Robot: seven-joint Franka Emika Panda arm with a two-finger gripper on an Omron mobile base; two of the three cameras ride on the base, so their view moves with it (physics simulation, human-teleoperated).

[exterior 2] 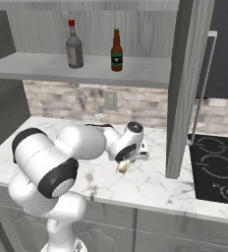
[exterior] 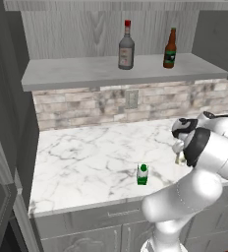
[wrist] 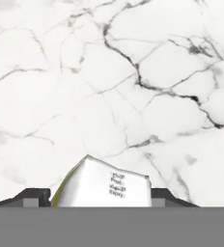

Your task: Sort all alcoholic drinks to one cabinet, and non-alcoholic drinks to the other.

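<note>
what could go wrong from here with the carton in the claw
The claw flanks the cream-yellow carton near its top, so it may tip or slip on lifting. The green and white carton stands near the marble counter's front edge, where the arm could knock it off.

Base views flank the marble counter point(exterior: 86, 152); hand view looks down close.

The counter point(exterior: 86, 157) was white marble with grey veins, and the backsplash point(exterior: 76, 106) was beige-grey stone brick under a grey wood-grain cabinet point(exterior: 67, 29) with a plain grey shelf point(exterior: 76, 74). Up there the clear-grey bottle point(exterior: 126, 47) had a red cap and pale label, and the brown bottle point(exterior: 170, 49) had a green label. The green-and-white carton point(exterior: 142, 174) had a green cap, and the other carton point(wrist: 104, 185) looked white with a yellowish edge.
</note>
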